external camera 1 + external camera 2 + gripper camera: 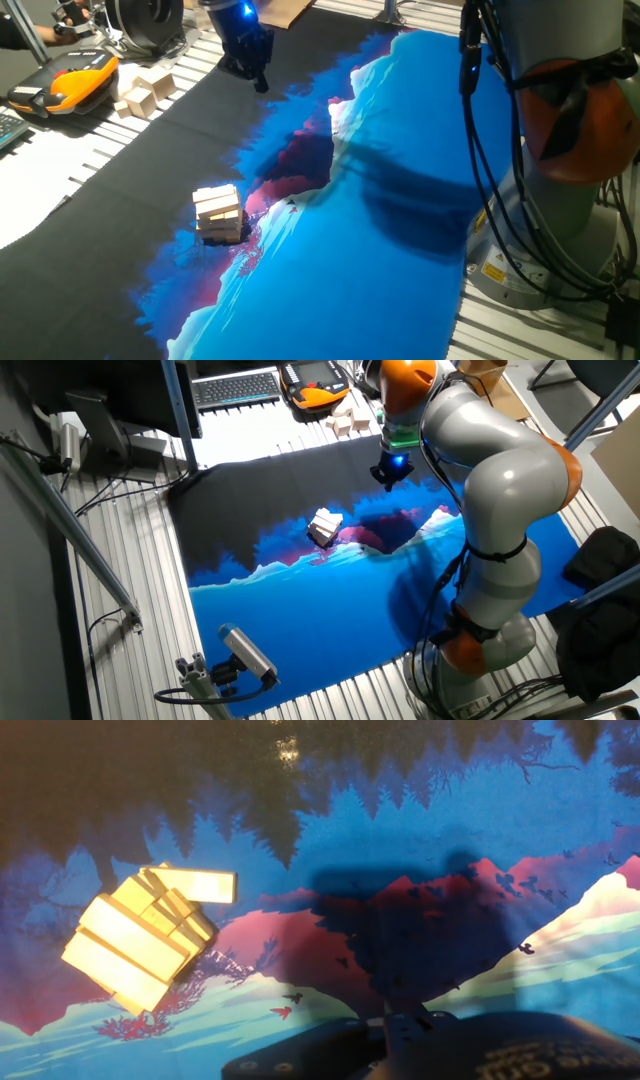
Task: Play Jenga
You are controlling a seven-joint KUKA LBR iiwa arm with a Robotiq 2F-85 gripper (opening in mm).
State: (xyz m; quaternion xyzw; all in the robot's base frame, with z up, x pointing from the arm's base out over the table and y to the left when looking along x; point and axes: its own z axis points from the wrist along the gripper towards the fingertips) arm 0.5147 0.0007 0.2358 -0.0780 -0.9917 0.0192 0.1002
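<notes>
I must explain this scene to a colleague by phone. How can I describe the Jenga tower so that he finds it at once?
Look at the big printed mat on the table, blue mountains below a black sky. The Jenga tower stands near its middle where blue meets black, pale wooden blocks in crosswise layers. Unlike the loose blocks off the mat, it is stacked, with one block sticking out.

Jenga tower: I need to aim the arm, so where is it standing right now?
In one fixed view the Jenga tower stands lower left on the printed mat, at the dark-to-blue edge, apart from the tool hanging farther back.
</notes>
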